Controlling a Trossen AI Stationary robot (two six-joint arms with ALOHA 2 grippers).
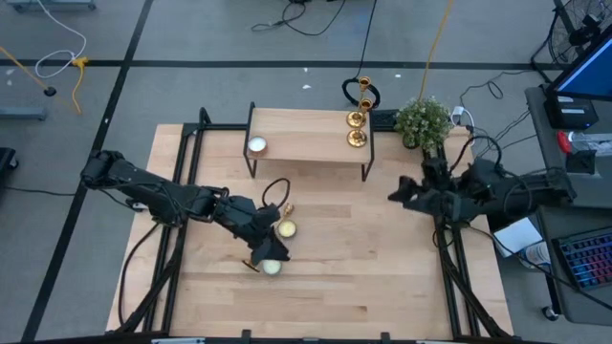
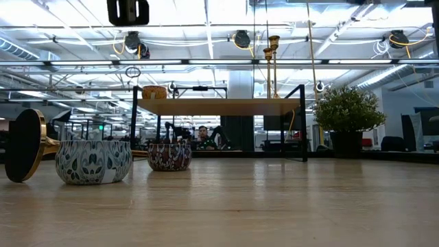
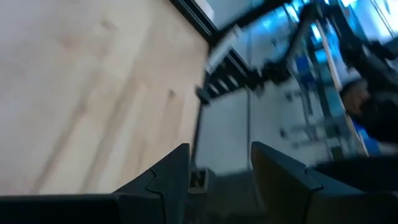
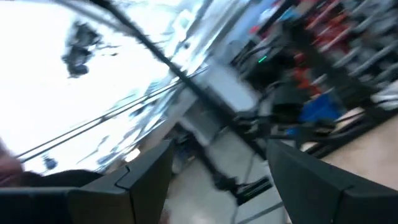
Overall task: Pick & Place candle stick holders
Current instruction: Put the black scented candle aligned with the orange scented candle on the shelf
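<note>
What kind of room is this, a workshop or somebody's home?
Most likely a robotics lab or open workspace, not a home. A wooden table carries two robot arms, cables trail across the bare floor, and a computer keyboard sits alongside. Beyond the table, long ceiling lights show.

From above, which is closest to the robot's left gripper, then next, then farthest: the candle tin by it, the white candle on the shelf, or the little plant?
Seen from above, nearest to the left gripper first:
1. The candle tin, on the table right beside the gripper.
2. The white candle, on the raised shelf's left end.
3. The plant, beyond the shelf's right end.
</note>
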